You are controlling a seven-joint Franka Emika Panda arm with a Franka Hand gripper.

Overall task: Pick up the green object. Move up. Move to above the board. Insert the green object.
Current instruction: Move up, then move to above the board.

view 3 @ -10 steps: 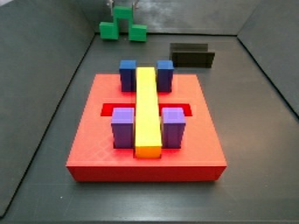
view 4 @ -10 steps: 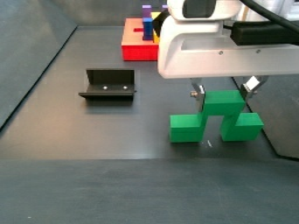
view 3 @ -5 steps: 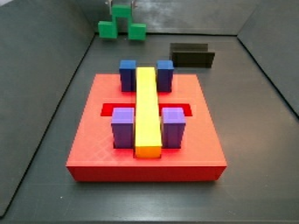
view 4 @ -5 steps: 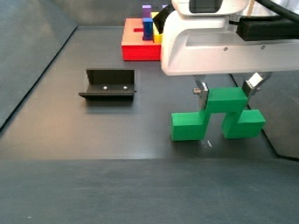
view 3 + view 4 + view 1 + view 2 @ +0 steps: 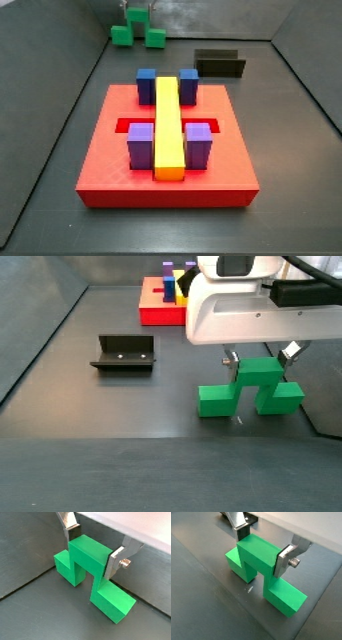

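Observation:
The green object (image 5: 93, 587) is a bright green arch with a raised middle section. My gripper (image 5: 91, 551) is shut on that raised section, one silver finger (image 5: 115, 562) on each side, as both wrist views show (image 5: 264, 548). In a side view the gripper (image 5: 258, 356) hangs under the white hand and holds the green object (image 5: 251, 394) just above the dark floor. In a side view the green object (image 5: 138, 30) is far at the back. The board (image 5: 120, 170) is a red slab some way from it, and also shows in a side view (image 5: 158, 314).
On the board lie a long yellow bar (image 5: 168, 120), two blue blocks (image 5: 147, 82) and two purple blocks (image 5: 140, 145). The dark fixture (image 5: 221, 63) stands on the floor between board and green object, seen also in a side view (image 5: 123, 353). Grey walls bound the floor.
The gripper has moved a little sideways with the green object in it; the piece now sits slightly to one side in both side views. The board and fixture have not moved.

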